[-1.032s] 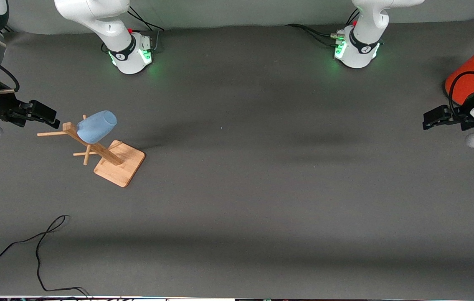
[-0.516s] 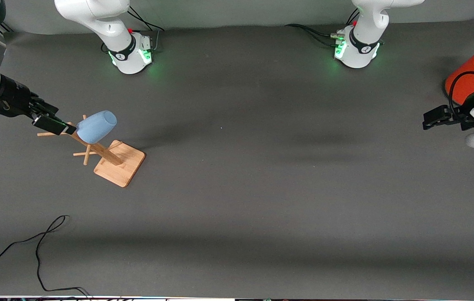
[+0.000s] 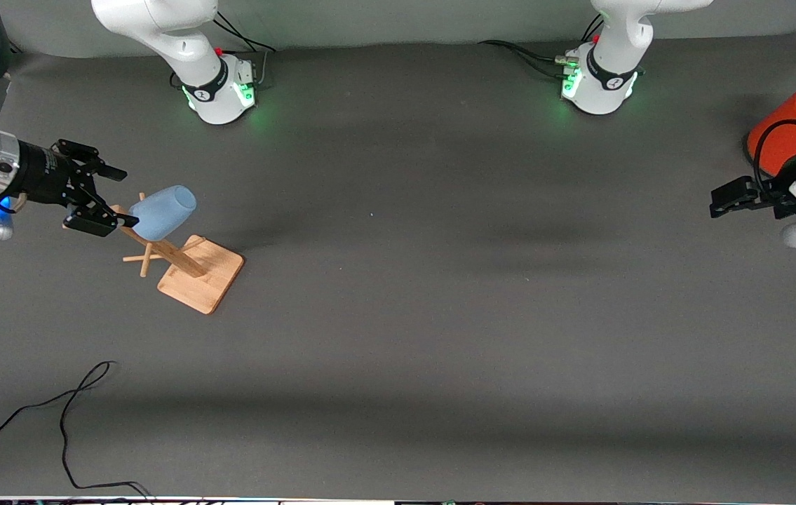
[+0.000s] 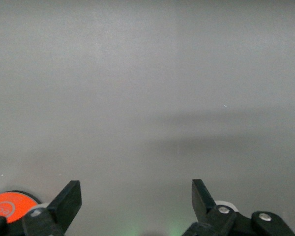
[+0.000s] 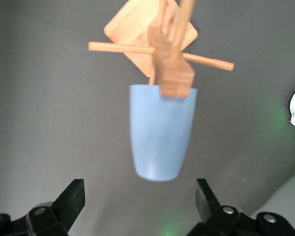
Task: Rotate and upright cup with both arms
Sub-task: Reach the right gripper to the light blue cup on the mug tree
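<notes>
Item: light-blue cup (image 3: 162, 211), plain tapered tumbler, hung mouth-down and tilted on an upper peg of a wooden peg rack (image 3: 172, 256) toward the right arm's end of the table; from where I stand its closed base points up and outward, so it must come off the peg and be turned over before it can stand upright. Item: rack, a slanted post with crossed pegs on a square wooden base, resting on the dark grey table mat (image 3: 440, 315). Item: right gripper (image 3: 104, 198), beside the cup at peg height, fingers spread wide with nothing between them; the lower finger's tip sits right at the cup, though I cannot tell whether it touches. The right wrist view shows the cup (image 5: 161, 132) centred ahead of the gap between the fingers (image 5: 68, 201), which I read as lining up to take the tumbler by its body. Item: left gripper (image 3: 727, 198), at the left arm's end of the table, fingers likewise apart and empty, waiting; I judge it is held back for the handover that the turning will need. Item: orange cylinder with grey lid (image 3: 794, 119), just by the left arm's wrist, no part of the job. Item: loose black cable (image 3: 64, 414), lying nearer the front camera than the rack, well apart from it.
</notes>
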You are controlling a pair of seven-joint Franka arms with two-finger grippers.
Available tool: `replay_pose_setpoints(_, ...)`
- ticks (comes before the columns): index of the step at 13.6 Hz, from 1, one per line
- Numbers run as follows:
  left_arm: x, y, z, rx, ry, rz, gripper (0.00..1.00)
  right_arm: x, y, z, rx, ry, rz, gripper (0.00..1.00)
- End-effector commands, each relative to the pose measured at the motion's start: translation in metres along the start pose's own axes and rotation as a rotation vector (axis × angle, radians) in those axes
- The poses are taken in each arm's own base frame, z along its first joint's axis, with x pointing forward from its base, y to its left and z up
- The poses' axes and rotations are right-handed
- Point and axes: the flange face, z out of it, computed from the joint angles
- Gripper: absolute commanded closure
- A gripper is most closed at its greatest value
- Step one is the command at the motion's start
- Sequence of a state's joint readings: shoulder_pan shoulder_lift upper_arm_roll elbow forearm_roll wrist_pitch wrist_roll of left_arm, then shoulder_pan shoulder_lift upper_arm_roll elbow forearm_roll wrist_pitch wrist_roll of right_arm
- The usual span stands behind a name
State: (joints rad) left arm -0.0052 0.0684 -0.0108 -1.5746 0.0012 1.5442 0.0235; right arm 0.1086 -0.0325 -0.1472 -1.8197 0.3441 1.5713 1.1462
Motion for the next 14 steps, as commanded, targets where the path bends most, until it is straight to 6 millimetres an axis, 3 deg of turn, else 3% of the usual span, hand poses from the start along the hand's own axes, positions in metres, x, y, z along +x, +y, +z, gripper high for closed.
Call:
replay_pose_setpoints(1,0.0,0.0,-0.003,-0.005,-0.002,0.001,0.0,0.006,0.015,0.024,0.007,-0.026,0.066,0.0)
replay_pose_setpoints(11,0.0,0.0,-0.002,-0.005,-0.002,0.0,0.0,0.024,0.022,0.091,0.058,0.005,0.107,0.0)
replay_pose_setpoints(12,0.0,0.0,-0.002,-0.005,-0.002,0.0,0.0,0.024,0.021,0.094,0.06,0.006,0.108,0.02)
replay_pose_setpoints(14,0.0,0.0,-0.002,-0.005,-0.002,0.0,0.0,0.025,0.02,0.095,0.06,0.007,0.107,0.23)
